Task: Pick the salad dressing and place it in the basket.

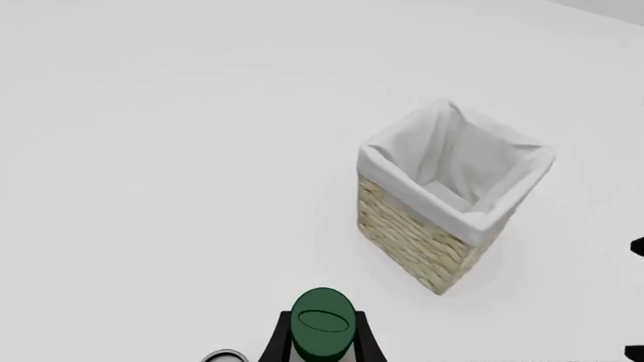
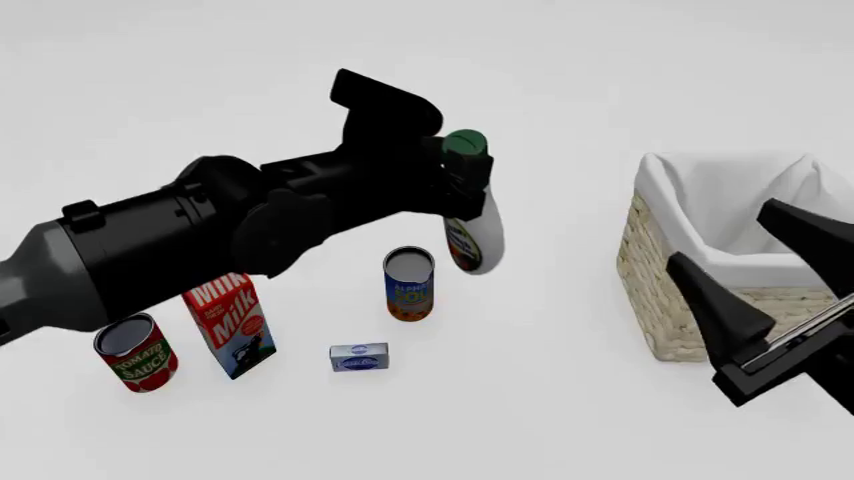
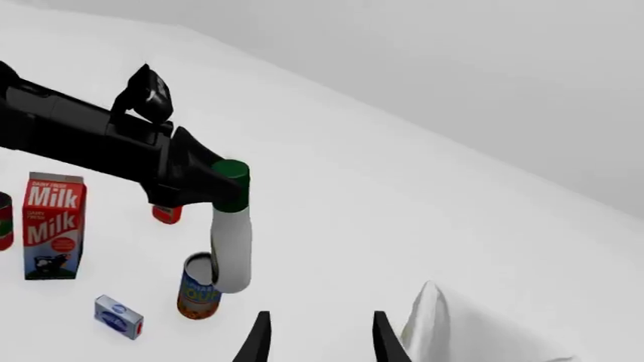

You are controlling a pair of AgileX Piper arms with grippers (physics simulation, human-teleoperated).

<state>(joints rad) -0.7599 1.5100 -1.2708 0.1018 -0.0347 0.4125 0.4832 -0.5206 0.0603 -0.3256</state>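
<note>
The salad dressing (image 2: 478, 235), a white bottle with a dark green cap (image 2: 467, 147), hangs above the table with my left gripper (image 2: 459, 178) shut on its neck. In the left wrist view the green cap (image 1: 322, 323) sits between the two black fingers (image 1: 276, 341). The wicker basket (image 2: 667, 300) with its white lining stands to the right of the bottle, apart from it, and shows in the left wrist view as the basket (image 1: 412, 230). My right gripper (image 2: 721, 233) is open and holds nothing, in front of the basket. From the right wrist the bottle (image 3: 231, 249) hangs under the left arm.
On the table below the bottle stand a blue-orange can (image 2: 410, 284), a small blue box (image 2: 359, 357), a milk carton (image 2: 230, 324) and a tomato sauce can (image 2: 135, 353). A small red item (image 3: 168, 214) sits behind the left arm.
</note>
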